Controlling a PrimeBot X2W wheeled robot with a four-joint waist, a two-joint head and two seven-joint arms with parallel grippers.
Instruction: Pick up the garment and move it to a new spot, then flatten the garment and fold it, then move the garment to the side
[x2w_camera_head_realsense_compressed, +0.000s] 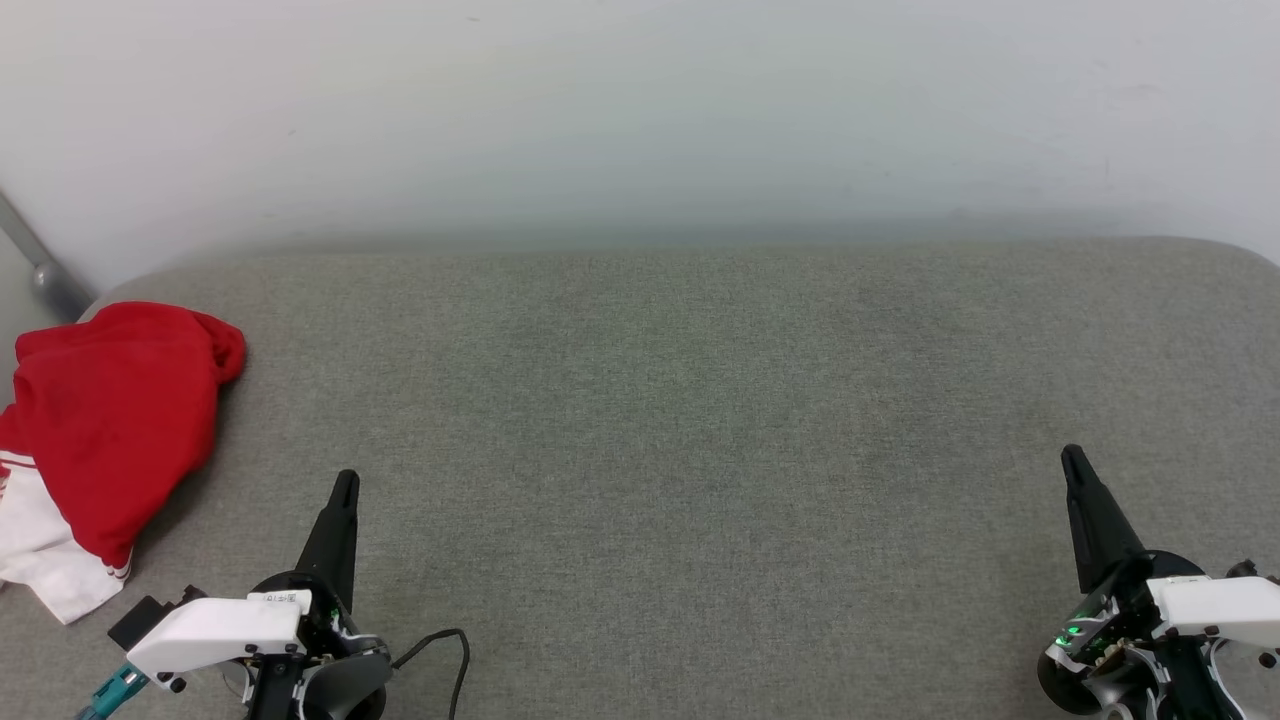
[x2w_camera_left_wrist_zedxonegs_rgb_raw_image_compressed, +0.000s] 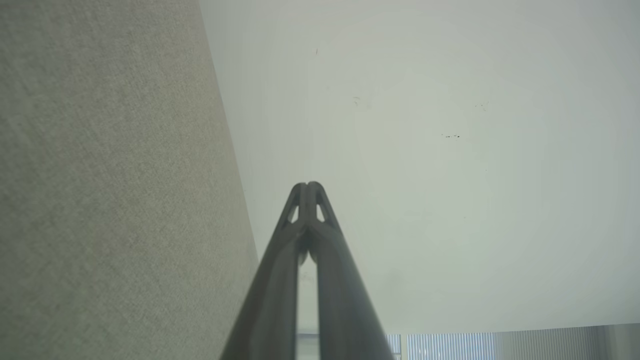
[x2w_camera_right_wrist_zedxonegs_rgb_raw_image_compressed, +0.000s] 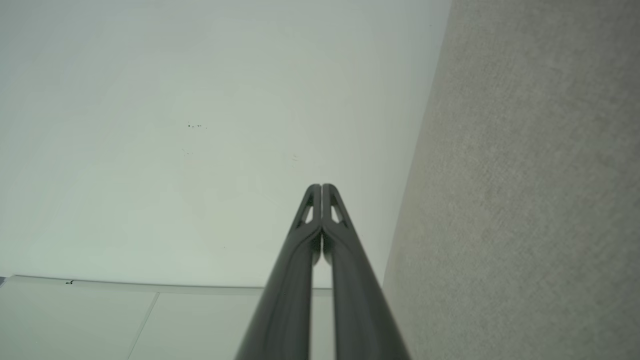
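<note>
Red garment: one | closed, two: left gripper, right gripper

Soft, even light with few shadows; the wrist views are hazy.
In the head view, diffuse light washes the wall pale. The desk is evenly lit, and lens distortion bows its far edge down at 2 and 10 o'clock. The garment at 9 o'clock throws a soft shadow toward 3 o'clock. Both wrist views are milky, low in contrast and green-tinted; the left pincer and right pincer blur toward 6 o'clock.
</note>
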